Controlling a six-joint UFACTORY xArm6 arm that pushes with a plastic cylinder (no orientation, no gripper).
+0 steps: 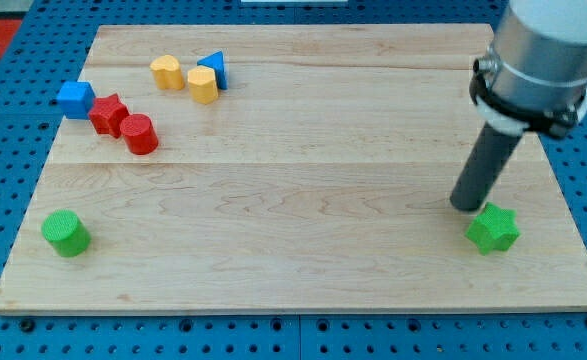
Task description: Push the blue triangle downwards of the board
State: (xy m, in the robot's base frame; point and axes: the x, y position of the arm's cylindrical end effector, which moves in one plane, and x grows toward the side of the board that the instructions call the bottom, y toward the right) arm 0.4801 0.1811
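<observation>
The blue triangle (214,69) is sitting near the view's top on the wooden board (303,200), touching a yellow block (202,85), with another yellow block (166,72) just beside it. My tip (466,205) is in motion far away at the view's right, just beside a green star (493,229), and it is only a bare rod holding nothing. A blue cube (75,99), red star (107,114), red cylinder (139,134) and green cylinder (65,233) are lying at the view's left.
</observation>
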